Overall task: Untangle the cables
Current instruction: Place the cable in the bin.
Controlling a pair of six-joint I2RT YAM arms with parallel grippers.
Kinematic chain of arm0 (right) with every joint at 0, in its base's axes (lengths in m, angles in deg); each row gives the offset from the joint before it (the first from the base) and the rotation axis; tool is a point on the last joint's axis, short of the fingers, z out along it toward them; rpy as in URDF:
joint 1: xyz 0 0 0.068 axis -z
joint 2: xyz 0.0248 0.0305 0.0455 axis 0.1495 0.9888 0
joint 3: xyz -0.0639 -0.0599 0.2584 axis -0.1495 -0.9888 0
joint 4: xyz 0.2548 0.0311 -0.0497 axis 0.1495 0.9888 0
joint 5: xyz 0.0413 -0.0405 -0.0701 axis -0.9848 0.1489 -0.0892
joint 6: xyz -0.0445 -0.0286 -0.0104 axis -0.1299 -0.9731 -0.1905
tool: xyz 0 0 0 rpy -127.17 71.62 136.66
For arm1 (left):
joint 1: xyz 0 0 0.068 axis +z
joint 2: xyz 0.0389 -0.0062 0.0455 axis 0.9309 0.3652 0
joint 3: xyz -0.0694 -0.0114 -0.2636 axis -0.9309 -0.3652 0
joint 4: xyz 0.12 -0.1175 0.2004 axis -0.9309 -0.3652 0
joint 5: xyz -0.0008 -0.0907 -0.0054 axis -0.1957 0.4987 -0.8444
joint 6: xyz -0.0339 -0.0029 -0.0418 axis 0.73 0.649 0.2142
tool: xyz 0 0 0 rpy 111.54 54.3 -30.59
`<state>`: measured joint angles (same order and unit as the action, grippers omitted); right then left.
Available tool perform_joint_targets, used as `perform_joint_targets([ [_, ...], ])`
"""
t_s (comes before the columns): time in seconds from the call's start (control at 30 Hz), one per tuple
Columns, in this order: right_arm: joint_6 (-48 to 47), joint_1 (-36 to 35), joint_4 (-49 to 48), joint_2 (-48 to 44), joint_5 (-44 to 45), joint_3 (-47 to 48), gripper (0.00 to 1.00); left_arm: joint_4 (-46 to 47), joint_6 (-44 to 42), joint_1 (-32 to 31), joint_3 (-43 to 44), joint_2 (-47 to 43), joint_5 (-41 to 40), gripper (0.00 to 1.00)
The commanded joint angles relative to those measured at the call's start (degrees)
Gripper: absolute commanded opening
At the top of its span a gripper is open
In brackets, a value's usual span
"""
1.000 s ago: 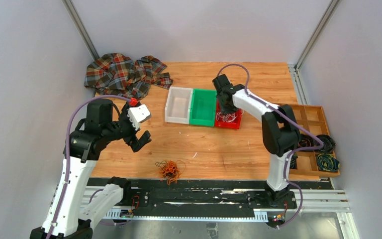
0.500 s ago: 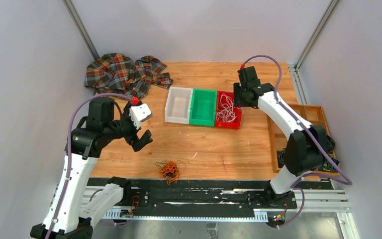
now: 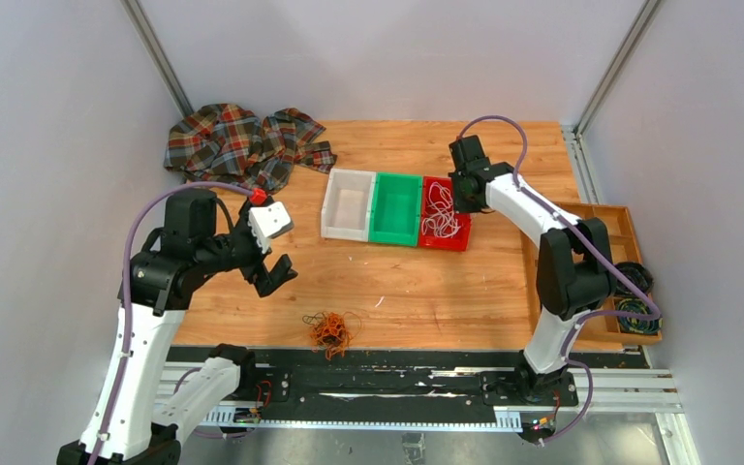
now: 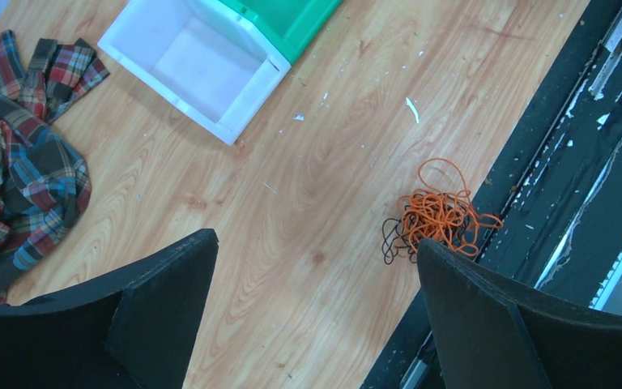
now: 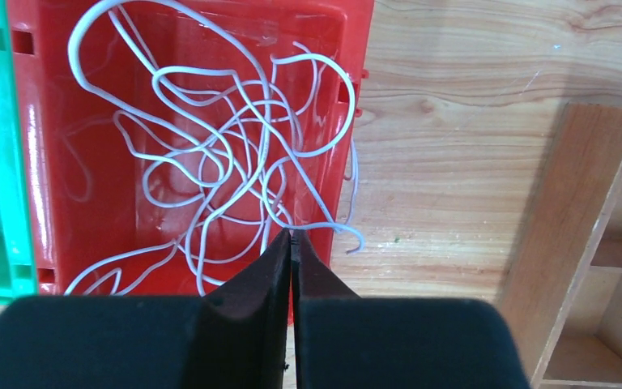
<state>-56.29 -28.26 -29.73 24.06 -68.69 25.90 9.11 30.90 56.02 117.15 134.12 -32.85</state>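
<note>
Nudged leftward over the red bin point(image 5: 356, 49), right end effector point(image 5: 291, 235) sits pressed together above white cables point(image 5: 210, 162); left end effector point(image 4: 316, 241) hangs spread apart above bare table, behind and left of an orange tangle point(image 4: 441, 215).

Table point(image 3: 504, 281), clock from centre | 12: left bin point(image 3: 349, 205), middle bin point(image 3: 396, 208), right bin point(image 3: 444, 245), side by side, touching | cables point(image 3: 440, 215) in right bin | 7: cable tangle point(image 3: 331, 329) at near edge | 10: cloth point(image 3: 242, 143) | 4: divided tray point(image 3: 601, 228) beside table, coils point(image 3: 636, 315) in it
</note>
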Motion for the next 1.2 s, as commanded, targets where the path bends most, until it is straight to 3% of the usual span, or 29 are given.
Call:
perform_joint_targets([
  [0.0, -0.49, -1.17, -0.34, -0.15, 4.6, 0.36, 0.01, -0.28, 0.25, 0.25, 2.17, 0.34, 1.61, 0.98],
  [0.73, -1.86, -8.03, 3.33, 7.64, 6.28, 8.87, 0.01, -0.36, 0.17, 0.25, 0.98, -0.88, 0.6, 0.98],
  [0.77, -1.47, -8.03, 3.86, 6.58, 6.22, 9.03, 0.05, -0.36, 0.1, 0.25, 0.79, -0.94, 0.61, 0.98],
  [0.83, -0.45, -7.75, 3.16, 3.07, 6.18, 7.31, 0.23, -0.36, -0.24, 0.25, 0.27, -1.07, 0.77, 0.98],
  [0.93, 1.02, -6.53, 1.55, -3.35, 4.64, 4.0, 0.38, -0.36, -0.27, 0.25, -0.02, -0.71, 1.33, 0.98],
  [1.0, 1.85, -5.47, 0.78, -6.79, 3.96, 1.83, 0.44, -0.36, -0.19, 0.3, -0.02, -0.41, 1.68, 0.98],
  [1.17, -2.29, -4.28, -1.87, -8.81, 5.6, -1.26, 0.46, -0.31, 0.26, 0.25, 0.56, -0.03, 2.96, 0.98],
])
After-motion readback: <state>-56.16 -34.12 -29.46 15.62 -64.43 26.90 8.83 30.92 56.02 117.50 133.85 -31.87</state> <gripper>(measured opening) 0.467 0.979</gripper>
